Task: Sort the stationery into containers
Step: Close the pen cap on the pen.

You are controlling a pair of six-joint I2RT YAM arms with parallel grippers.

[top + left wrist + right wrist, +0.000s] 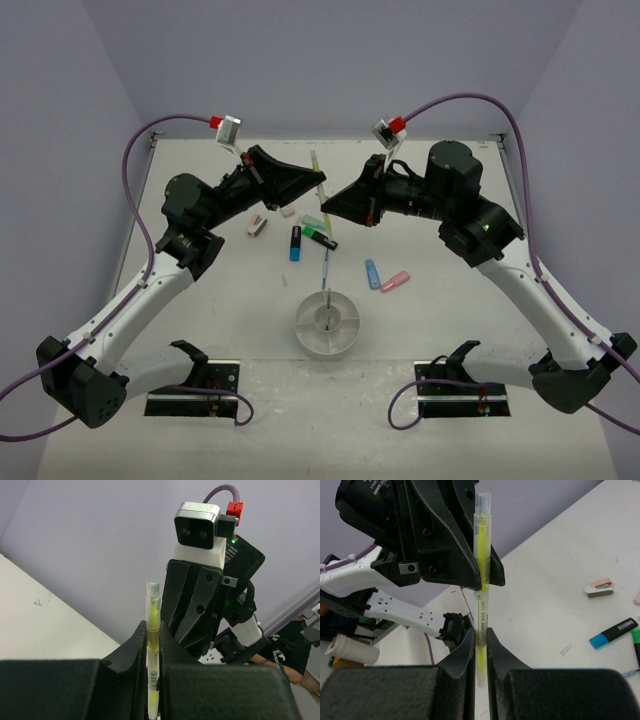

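Observation:
A thin yellow pen (318,172) is held in the air above the far middle of the table, between both grippers. My left gripper (319,182) is shut on it; in the left wrist view the pen (153,625) stands upright between the fingers of that gripper (153,647). My right gripper (327,203) is shut on the same pen (482,575), pinching its lower part (480,640). The round white divided dish (301,328) sits near the table's middle front.
On the table behind the dish lie a pinkish-white stapler, a white eraser, a blue highlighter (296,243), a green highlighter (314,223), a pale green item, a blue pen (326,266), a blue item (372,273) and a pink highlighter (395,281).

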